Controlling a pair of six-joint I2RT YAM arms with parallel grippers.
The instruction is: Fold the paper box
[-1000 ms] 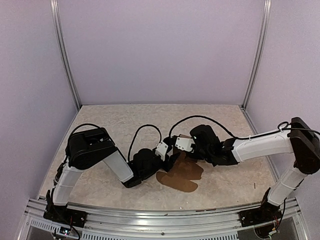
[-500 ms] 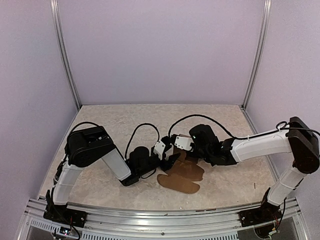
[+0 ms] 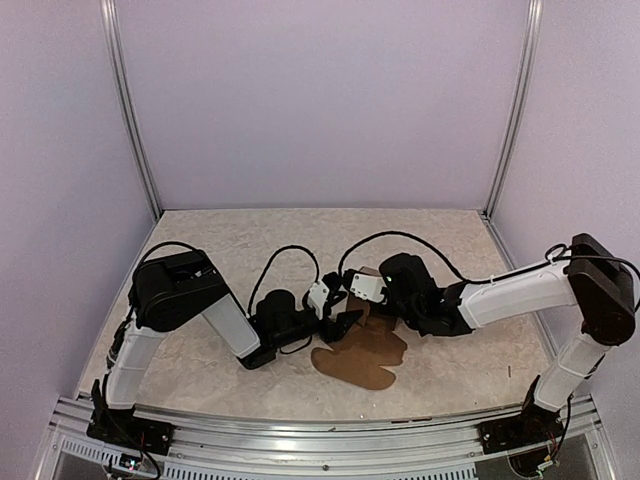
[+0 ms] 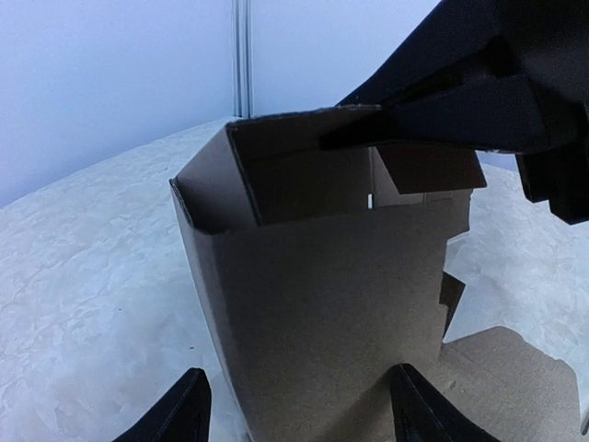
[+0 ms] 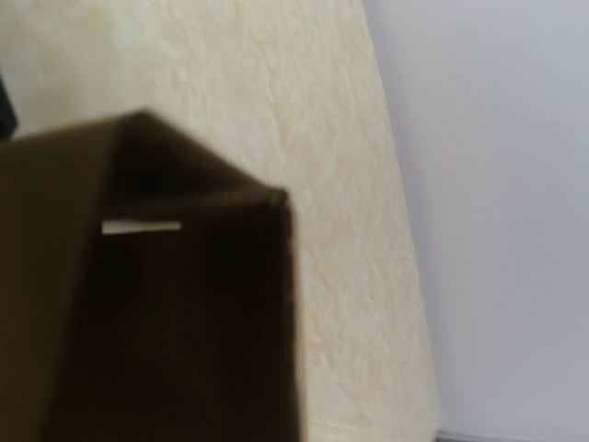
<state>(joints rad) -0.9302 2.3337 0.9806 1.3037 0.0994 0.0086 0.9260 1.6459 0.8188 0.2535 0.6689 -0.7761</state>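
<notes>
Paper box (image 4: 322, 304) stands half-formed, brown walls upright, rounded flaps lying flat.

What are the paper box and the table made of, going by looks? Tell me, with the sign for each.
The paper box: thin brown cardboard, matte; sharp fold creases, raw cut edges and a narrow slit show it. The table: beige with pale marbled veining, slightly wrinkled up close; probably a printed sheet or laminate rather than stone, though that stays open.
</notes>
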